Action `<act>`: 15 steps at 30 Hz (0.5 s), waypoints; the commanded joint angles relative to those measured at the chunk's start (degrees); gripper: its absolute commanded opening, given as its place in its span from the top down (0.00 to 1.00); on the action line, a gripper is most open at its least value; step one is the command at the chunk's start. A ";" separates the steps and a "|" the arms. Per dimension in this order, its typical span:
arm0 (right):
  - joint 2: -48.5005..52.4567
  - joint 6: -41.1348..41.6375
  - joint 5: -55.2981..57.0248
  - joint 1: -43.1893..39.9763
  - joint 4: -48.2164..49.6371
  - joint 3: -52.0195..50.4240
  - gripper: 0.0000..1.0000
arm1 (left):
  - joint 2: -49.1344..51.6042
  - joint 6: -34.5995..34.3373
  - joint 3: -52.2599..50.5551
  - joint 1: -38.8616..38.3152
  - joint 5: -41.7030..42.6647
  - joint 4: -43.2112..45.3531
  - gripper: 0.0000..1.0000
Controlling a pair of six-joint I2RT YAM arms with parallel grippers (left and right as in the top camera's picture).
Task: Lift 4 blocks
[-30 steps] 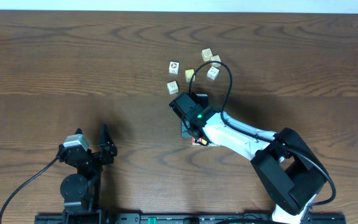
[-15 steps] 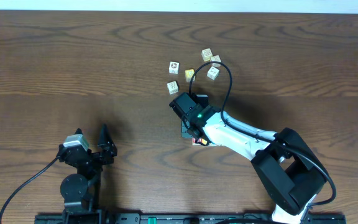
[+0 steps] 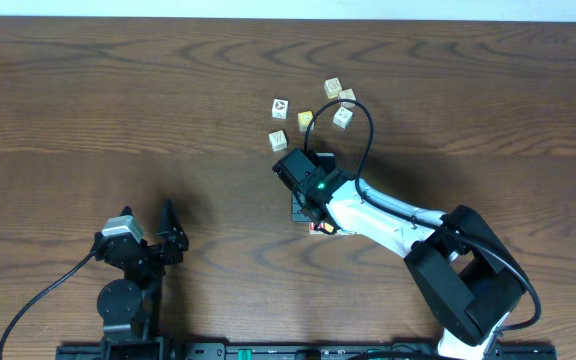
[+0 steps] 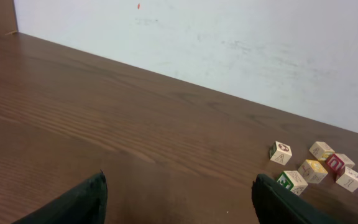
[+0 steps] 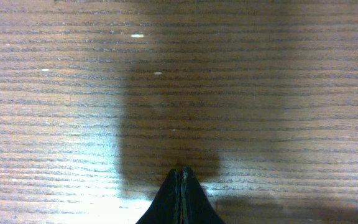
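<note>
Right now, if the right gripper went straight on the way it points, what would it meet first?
The bare table: the shut right gripper points at plain wood, nothing else in line. Depth is unclear.

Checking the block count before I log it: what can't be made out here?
Overhead: a red-and-yellow scrap sits mostly hidden under the right arm, so it is unidentifiable.
Overhead: the markings on the blocks are too small to read.
Left wrist: the green-marked block is partly behind a finger.
Right wrist: only the shut right gripper and the tabletop show.

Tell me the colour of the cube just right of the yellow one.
Red-faced cube, white marking; best in left wrist view.
</note>
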 commanded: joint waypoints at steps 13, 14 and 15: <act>0.52 1.53 -1.22 0.55 -1.27 0.28 0.99 | -0.09 0.33 -0.76 -0.07 -1.73 -2.40 0.25; 0.52 1.51 -1.03 0.55 -1.09 0.28 0.99 | -0.09 0.33 -0.76 -0.07 -1.73 -2.40 0.25; 0.52 1.46 -0.66 0.55 -0.83 0.28 0.99 | -0.09 0.33 -0.76 -0.07 -1.73 -2.40 0.25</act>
